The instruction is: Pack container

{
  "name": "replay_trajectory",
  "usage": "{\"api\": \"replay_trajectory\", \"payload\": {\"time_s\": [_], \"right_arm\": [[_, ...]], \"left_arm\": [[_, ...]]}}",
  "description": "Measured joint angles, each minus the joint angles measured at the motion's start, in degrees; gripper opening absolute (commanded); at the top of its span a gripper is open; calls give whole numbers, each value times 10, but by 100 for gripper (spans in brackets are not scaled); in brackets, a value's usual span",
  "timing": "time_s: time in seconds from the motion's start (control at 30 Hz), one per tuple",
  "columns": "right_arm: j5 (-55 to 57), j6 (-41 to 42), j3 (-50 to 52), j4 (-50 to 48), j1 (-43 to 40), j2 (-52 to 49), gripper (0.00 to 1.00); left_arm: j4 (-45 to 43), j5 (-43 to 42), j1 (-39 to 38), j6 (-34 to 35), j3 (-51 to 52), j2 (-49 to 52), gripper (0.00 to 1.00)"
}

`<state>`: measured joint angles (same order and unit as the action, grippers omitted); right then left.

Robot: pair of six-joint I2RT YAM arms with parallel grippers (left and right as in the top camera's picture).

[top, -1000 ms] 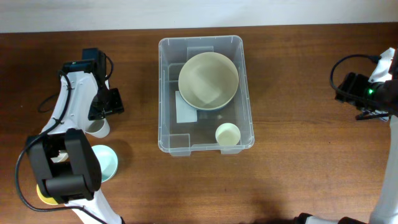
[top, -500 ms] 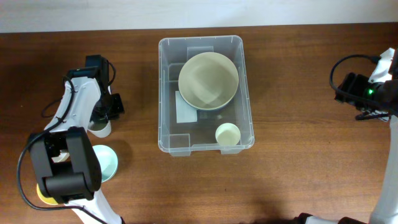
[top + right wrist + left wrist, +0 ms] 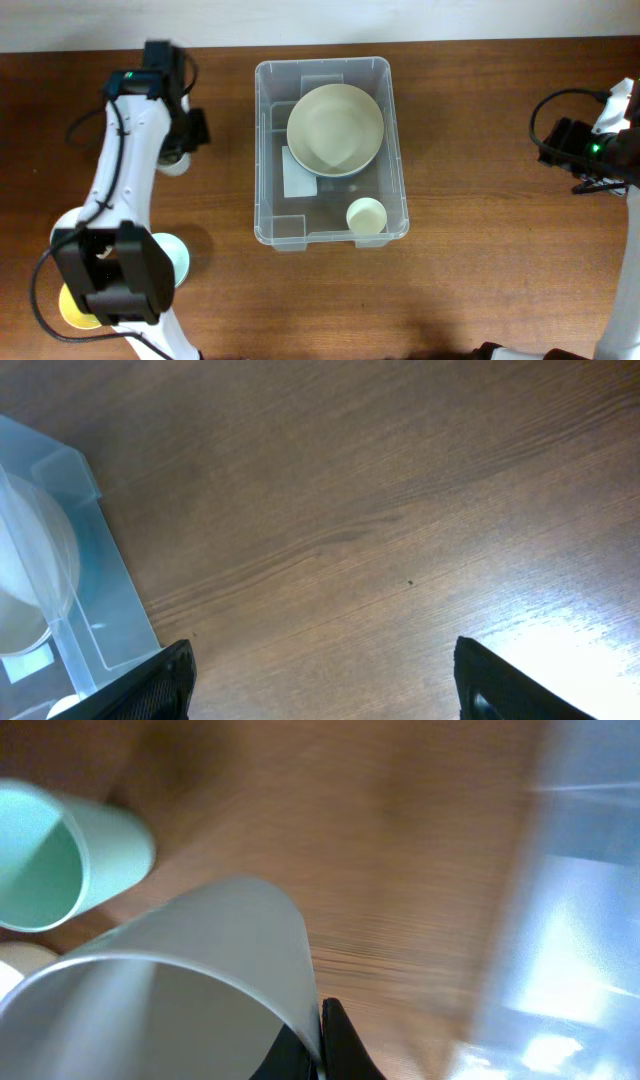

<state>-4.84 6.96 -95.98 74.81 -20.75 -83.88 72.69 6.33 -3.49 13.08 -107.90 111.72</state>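
**Inspector:** Status of the packing?

**Assistant:** Partly done. The large clear rectangular plastic container [image 3: 260, 150] stands mid-table, between the two arms. Inside it are a wide pale-green round bowl [image 3: 335, 130] at the far end and a small pale-yellow cup [image 3: 367, 216] in the near right corner. A white label [image 3: 296, 175] shows on the base.

**Inspector:** Outstanding items?

**Assistant:** Four, as far as I can see. The left gripper [image 3: 178, 140] is pinching the wall of a white plastic cup [image 3: 170, 990], held near the container's left side and outside the rim — not yet in. A mint-green cup [image 3: 172, 258], another white item and a yellow round item [image 3: 72, 305] sit on the brown wooden table [image 3: 480, 280], well apart from the container. The left arm's base partly hides all three.

**Inspector:** Right arm?

**Assistant:** The right gripper [image 3: 322, 670] has its fingers spread with nothing between them. It is over bare wood, off beyond the container's right side.

**Inspector:** Judgement?

**Assistant:** Roughly two of six packed — there is free room along the container's left side and near end.
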Motion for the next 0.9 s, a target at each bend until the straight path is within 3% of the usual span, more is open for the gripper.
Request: {"api": "replay_trajectory", "payload": {"time_s": [0.2, 0.47, 0.9], "right_arm": [[0, -1, 0, 0, 0, 0, 78], [0, -1, 0, 1, 0, 0, 78], [0, -1, 0, 4, 0, 0, 78]], "left_arm": [[38, -5, -139, 0, -85, -57, 0], [58, -57, -312, 0, -96, -74, 0], [62, -102, -430, 0, -95, 19, 0]]}}
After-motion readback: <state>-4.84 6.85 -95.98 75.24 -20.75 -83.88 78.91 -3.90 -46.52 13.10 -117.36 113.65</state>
